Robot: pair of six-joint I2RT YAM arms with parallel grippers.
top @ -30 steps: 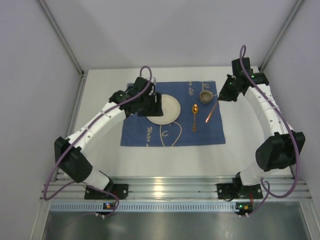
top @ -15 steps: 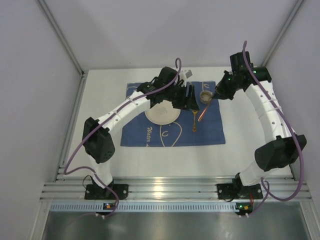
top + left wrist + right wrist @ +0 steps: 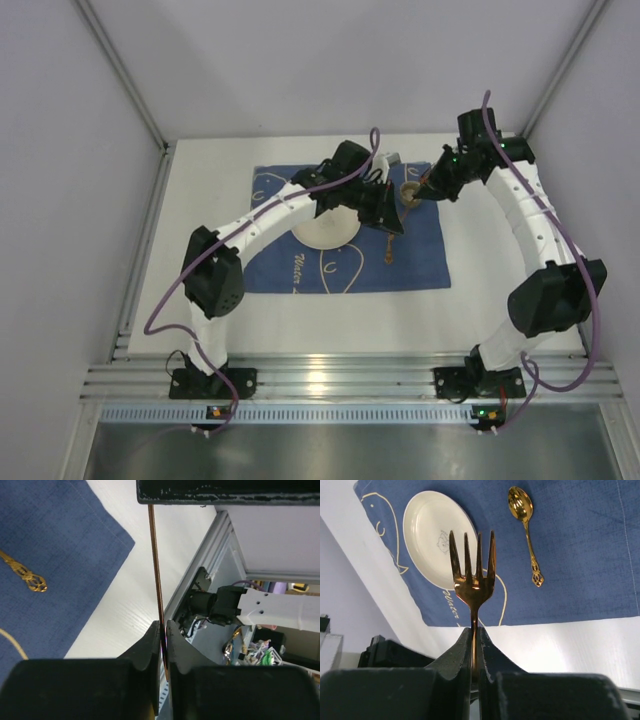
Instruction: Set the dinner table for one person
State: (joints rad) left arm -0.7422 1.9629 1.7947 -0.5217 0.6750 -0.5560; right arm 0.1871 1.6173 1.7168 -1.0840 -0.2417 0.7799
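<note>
A gold fork [image 3: 472,577] stands tines-up in my right gripper [image 3: 474,632], which is shut on its handle above the blue fish-patterned mat [image 3: 580,555]. My left gripper [image 3: 163,627] is shut on the same fork [image 3: 156,565], seen edge-on as a thin copper line running up to the right gripper's black body [image 3: 225,492]. From above, the left gripper [image 3: 395,215] and right gripper [image 3: 418,192] meet over the mat's right half. A cream plate [image 3: 322,232] and a gold spoon [image 3: 388,252] lie on the mat [image 3: 300,270], which rests on the white dinner table [image 3: 200,220].
A small brown cup [image 3: 408,190] sits on the mat just beside the two grippers. The left arm lies across the plate's top edge. Silver rails [image 3: 330,375] border the table's near side, and grey walls close in left and right.
My left arm swung right from over the plate to the fork and its jaws closed on it. The right gripper carried the fork slightly left.
</note>
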